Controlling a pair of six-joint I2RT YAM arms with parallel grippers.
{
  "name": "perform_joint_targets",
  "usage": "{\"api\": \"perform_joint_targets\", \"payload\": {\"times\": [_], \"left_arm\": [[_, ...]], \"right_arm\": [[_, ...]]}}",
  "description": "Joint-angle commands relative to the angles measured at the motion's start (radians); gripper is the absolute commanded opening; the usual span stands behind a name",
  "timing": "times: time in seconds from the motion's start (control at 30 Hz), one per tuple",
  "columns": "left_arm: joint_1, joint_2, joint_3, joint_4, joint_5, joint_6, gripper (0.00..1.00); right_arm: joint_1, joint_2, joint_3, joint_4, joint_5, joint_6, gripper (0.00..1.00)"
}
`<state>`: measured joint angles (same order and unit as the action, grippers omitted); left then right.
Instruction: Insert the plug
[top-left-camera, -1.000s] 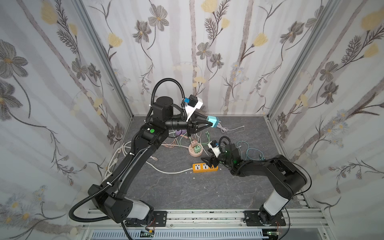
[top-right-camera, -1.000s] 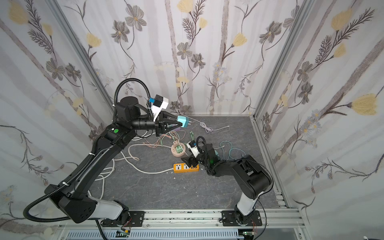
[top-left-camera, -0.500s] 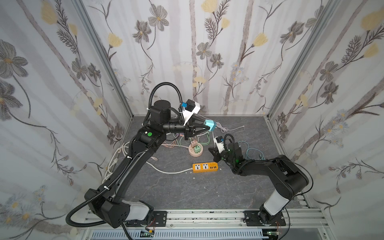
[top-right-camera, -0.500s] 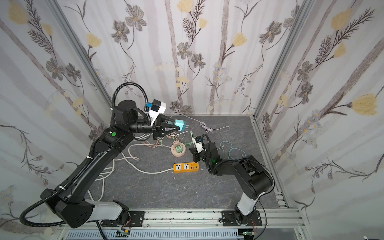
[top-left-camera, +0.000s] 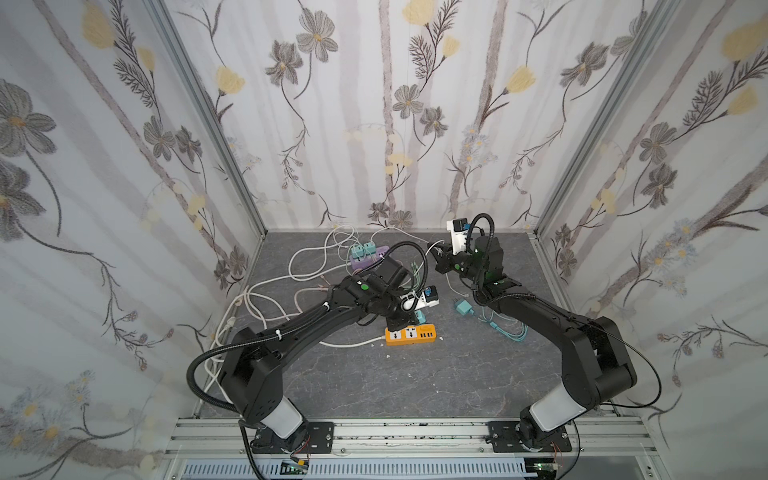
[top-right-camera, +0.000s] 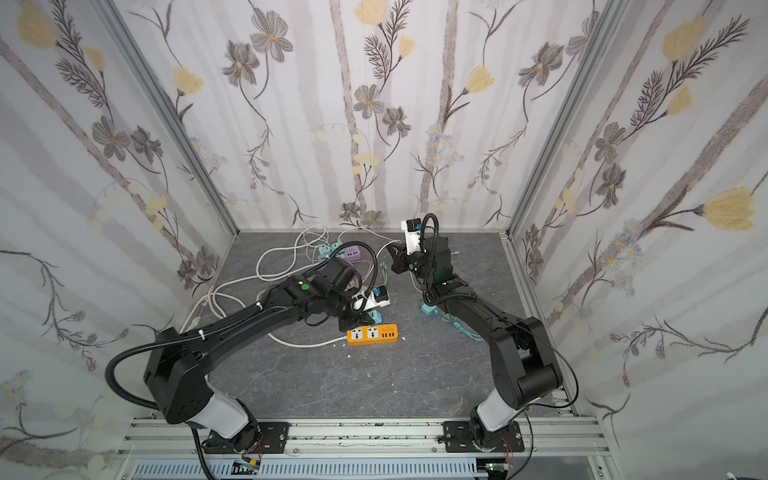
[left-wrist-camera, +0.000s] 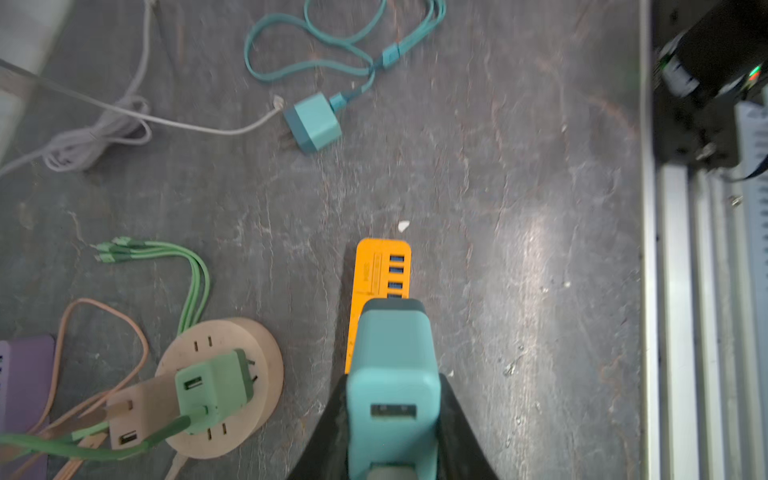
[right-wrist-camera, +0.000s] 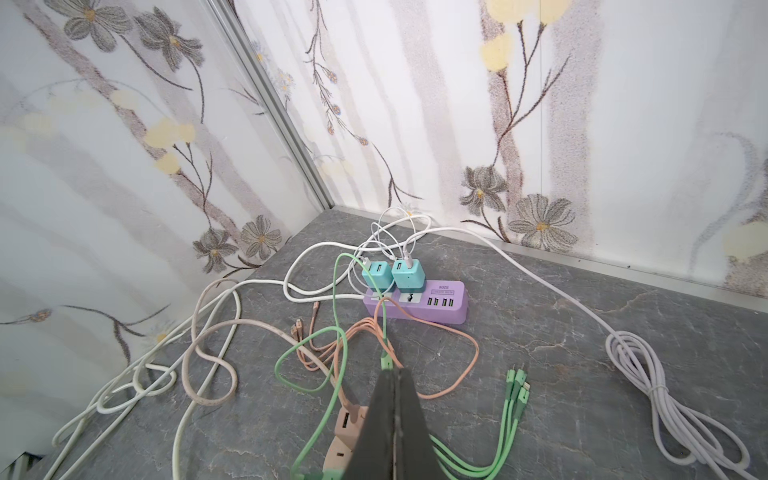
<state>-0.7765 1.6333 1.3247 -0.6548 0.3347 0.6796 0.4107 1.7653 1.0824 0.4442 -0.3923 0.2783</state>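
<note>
The grey stone-look table (top-left-camera: 374, 386) I work over carries the orange strip (top-left-camera: 410, 335) flat near its middle. Its white cord (top-left-camera: 353, 344) leads off to my left into a tangle of white cables (top-left-camera: 257, 296). A white chip (left-wrist-camera: 403, 225) lies just off the strip's USB end. Near the strip, to its right, a teal charger (top-left-camera: 461, 308) lies on its side with its teal cable (left-wrist-camera: 390, 57) looped beyond. Just behind the strip rests a round socket (left-wrist-camera: 220, 386). Farther back lie a green cable (left-wrist-camera: 198, 286), a peach cable (right-wrist-camera: 476, 353), a lilac bundle (right-wrist-camera: 665, 415) and, nearest the back wall, the purple strip (top-left-camera: 368, 261).
</note>
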Motion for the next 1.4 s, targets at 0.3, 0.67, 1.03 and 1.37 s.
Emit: {"api": "perform_joint_targets", "payload": {"times": [0.3, 0.67, 1.03, 1.37], "left_arm": [[-0.015, 0.15, 0.057, -0.209, -0.333, 0.145, 0.0], [0.0, 0.168, 0.073, -0.181, -0.272, 0.144, 0.0], [0.01, 0.173, 0.052, -0.147, -0.18, 0.177, 0.0], [0.014, 0.199, 0.036, -0.177, -0.227, 0.21, 0.0]], "right_arm": [[0.002, 0.042, 0.02, -0.166, 0.016, 0.056, 0.02], [0.006, 0.04, 0.016, -0.212, 0.025, 0.054, 0.02], [0.013, 0.042, 0.009, -0.228, 0.027, 0.047, 0.02], [0.018, 0.051, 0.011, -0.234, 0.028, 0.048, 0.02]]}}
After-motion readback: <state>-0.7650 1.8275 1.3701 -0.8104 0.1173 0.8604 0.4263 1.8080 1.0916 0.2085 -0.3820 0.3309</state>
